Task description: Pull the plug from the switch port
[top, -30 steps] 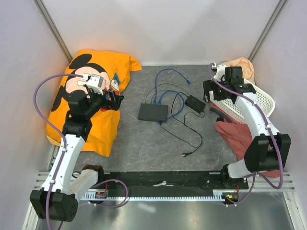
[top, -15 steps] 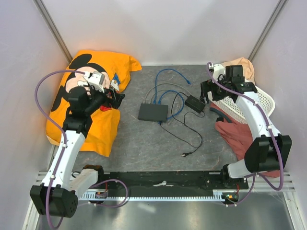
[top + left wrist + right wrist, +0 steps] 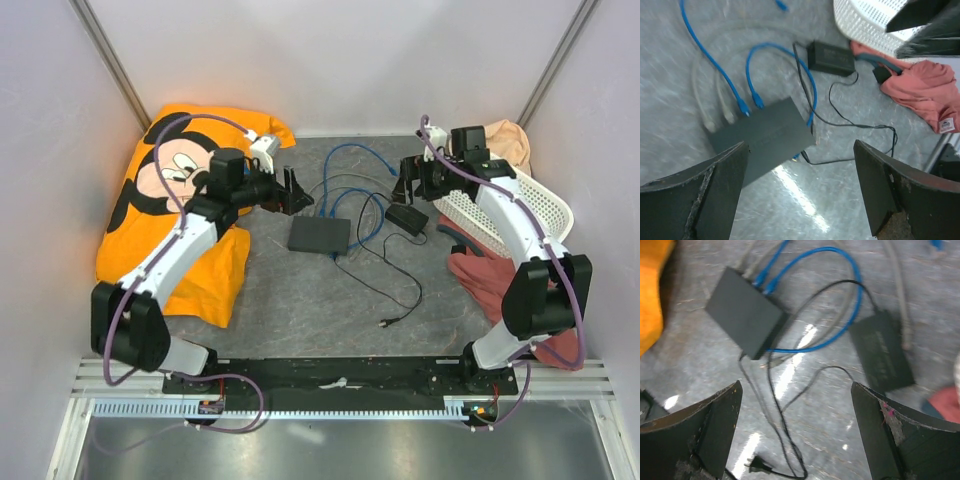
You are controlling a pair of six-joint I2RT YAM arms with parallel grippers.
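Across the grey table (image 3: 300, 300), top view: an orange Mickey Mouse shirt (image 3: 140, 215) lies crumpled at far left. A white mesh basket (image 3: 525, 205) sits tilted at far right, with a salmon-red cloth (image 3: 495, 285) beside it on the near side.

Left gripper (image 3: 294, 191) hovers just off the far-left corner of the network switch (image 3: 320, 234). In the wrist view its fingers (image 3: 715, 195) are spread wide with nothing between them. Right gripper (image 3: 411, 184) hangs by the far side of the power brick (image 3: 407, 216), likewise spread and empty.

The switch, a flat black box, lies mid-table between both grippers. The brick sits just right of it, not touching. A thin black cord (image 3: 405, 290) trails toward the near edge.

Switch ports (image 3: 732, 122) line the box's far long edge. Two blue plugs (image 3: 743, 108) and two pale grey plugs (image 3: 728, 117) are seated there, with blue cables (image 3: 350, 160) looping away behind.
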